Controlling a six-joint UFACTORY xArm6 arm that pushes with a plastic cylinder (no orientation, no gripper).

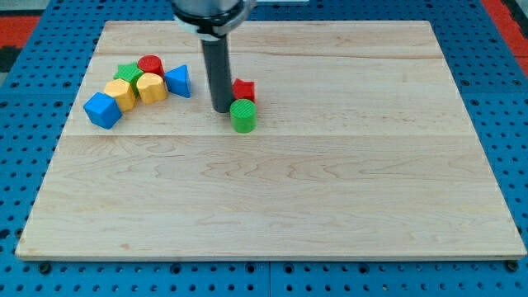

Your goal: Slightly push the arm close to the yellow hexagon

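Wooden board [330,181] lies mostly bare, so I'd slide my tip [221,110], a plain rod gripping nothing beside the green cylinder [243,116], gently leftward past the blue triangle [179,80], stopping short of the yellow hexagon [151,87].

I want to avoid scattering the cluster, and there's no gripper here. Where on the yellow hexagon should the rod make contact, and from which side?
Judging from the layout, its lower-right face is best. The yellow hexagon has the green star above, the blue cube to the view's left and the other yellow block close on the right. My tip sits right of them, beside the green cylinder, so come leftward, gently.
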